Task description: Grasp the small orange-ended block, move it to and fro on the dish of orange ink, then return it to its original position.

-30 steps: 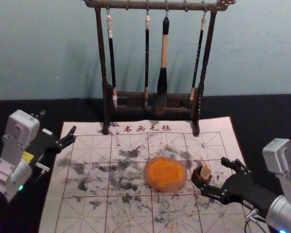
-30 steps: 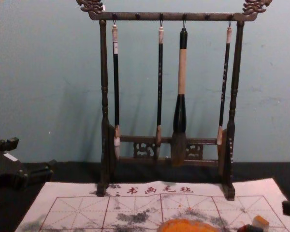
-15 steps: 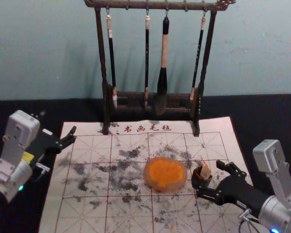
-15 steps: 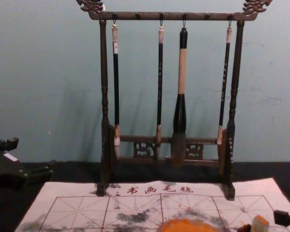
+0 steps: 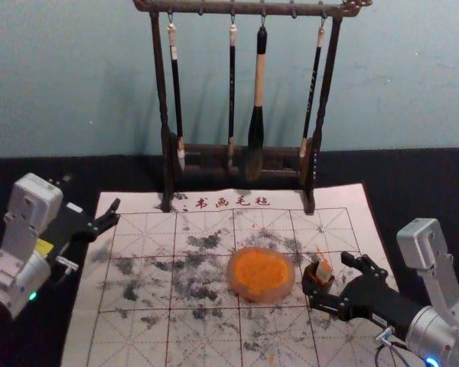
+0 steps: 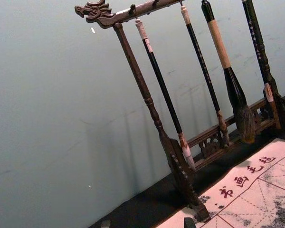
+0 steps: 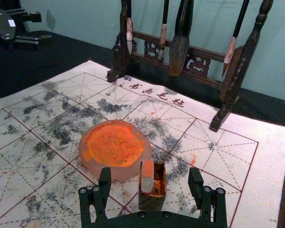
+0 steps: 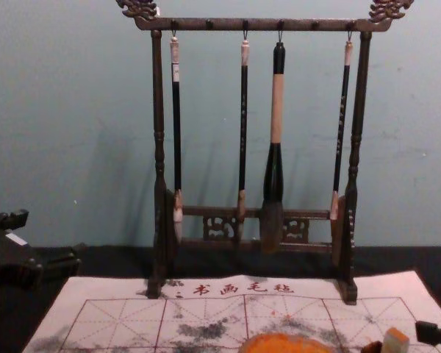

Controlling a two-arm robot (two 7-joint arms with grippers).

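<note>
With its two fingers spread wide, the right gripper (image 5: 328, 277) is right of the orange dish (image 5: 261, 297). The small block (image 7: 147, 176) pokes up from a little dark box (image 7: 152, 203) beside the dish, maybe between the fingertips. Parked far left of the dish, the left gripper (image 5: 91, 193) is spread too.

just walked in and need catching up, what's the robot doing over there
The robot's right gripper is down at the mat with its fingers open, one on each side of the small orange-ended block. It isn't gripping it: the block stands in a little dark holder beside the dish of orange ink. It looks about to grasp the block. The left gripper is parked open at the left.
</note>
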